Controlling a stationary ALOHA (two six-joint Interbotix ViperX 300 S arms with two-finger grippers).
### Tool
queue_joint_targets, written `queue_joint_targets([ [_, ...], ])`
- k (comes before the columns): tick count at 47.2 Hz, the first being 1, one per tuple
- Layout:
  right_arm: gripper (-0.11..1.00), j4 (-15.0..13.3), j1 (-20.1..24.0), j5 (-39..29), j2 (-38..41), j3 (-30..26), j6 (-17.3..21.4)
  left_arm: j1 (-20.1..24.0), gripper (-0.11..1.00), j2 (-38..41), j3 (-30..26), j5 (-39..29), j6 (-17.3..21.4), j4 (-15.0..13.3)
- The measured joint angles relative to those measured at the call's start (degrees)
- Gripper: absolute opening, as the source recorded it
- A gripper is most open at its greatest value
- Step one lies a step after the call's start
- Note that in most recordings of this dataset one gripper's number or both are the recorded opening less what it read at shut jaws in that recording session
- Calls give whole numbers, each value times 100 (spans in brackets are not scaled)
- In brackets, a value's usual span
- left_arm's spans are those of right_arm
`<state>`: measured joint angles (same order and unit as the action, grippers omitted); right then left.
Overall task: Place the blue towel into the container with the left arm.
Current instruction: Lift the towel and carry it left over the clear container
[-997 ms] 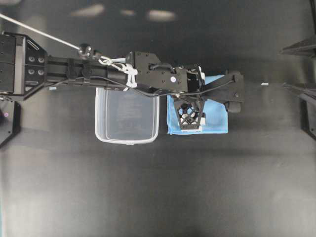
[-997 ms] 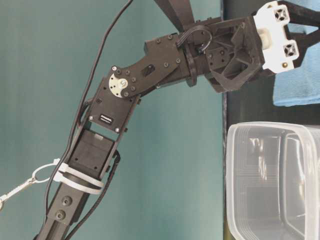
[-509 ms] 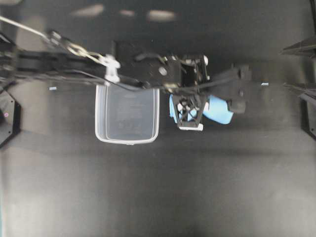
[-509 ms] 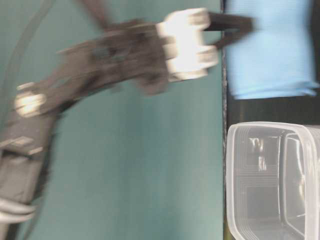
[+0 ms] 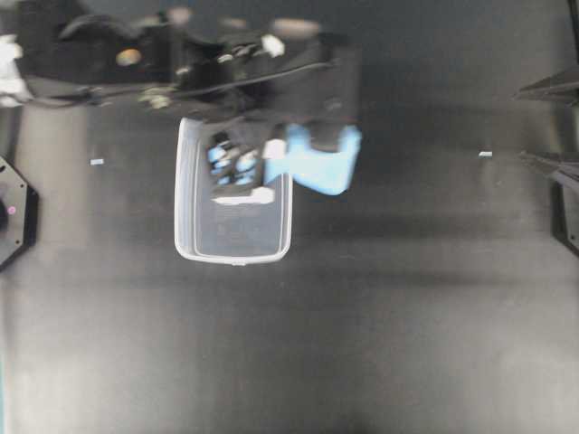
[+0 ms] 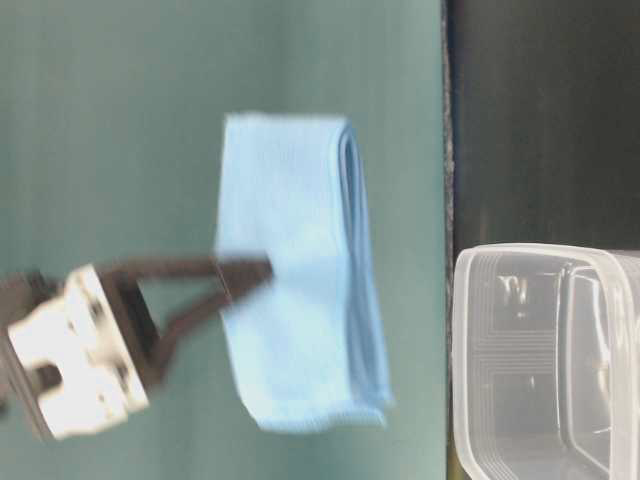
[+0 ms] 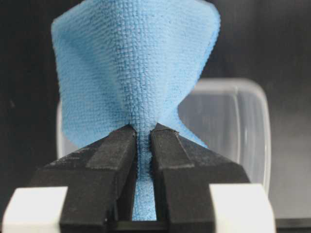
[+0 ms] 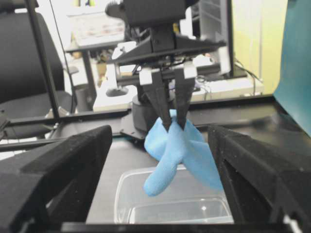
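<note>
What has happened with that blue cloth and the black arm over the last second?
The left gripper has lifted the blue towel off the table, where it lay flat a second ago, and carried it leftward in the overhead view; it now hangs pinched between the fingers above the container, partly past its right edge. The container has not moved, and the right gripper stays parked, open.

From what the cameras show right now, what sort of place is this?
Probably a robotics lab or office workroom. A black table serves as the work surface, with a teal backdrop behind it. Past the left hand, which holds the blue towel, an office chair and cluttered desks show.
</note>
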<state>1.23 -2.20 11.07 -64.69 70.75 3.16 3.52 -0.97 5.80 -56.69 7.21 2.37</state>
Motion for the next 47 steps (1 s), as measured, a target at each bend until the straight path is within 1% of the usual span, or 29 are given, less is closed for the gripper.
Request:
queue_joint_targets([
  [6, 77, 0, 0, 0, 0, 0, 0, 9, 6, -352, 721, 387, 9, 0],
  [11, 77, 0, 0, 0, -9, 0, 0, 35, 6, -562, 1134, 826, 0, 0],
  [15, 77, 0, 0, 0, -9, 0, 0, 70, 6, -642, 1371, 1055, 9, 0],
  [20, 77, 0, 0, 9, -9, 0, 0, 105, 6, -668, 1564, 1169, 0, 0],
  [29, 77, 9, 0, 0, -9, 0, 0, 114, 6, -668, 1696, 1239, 0, 0],
  [38, 77, 0, 0, 0, 0, 0, 0, 123, 7, -668, 1846, 1503, 0, 0],
  [39, 77, 0, 0, 0, -9, 0, -9, 123, 9, -668, 1863, 1529, 0, 9],
  [41, 77, 0, 0, 0, -9, 0, 0, 132, 19, -668, 1898, 1556, 0, 0],
  [47, 77, 0, 0, 0, 0, 0, 0, 149, 58, -668, 2004, 1582, -9, 0],
])
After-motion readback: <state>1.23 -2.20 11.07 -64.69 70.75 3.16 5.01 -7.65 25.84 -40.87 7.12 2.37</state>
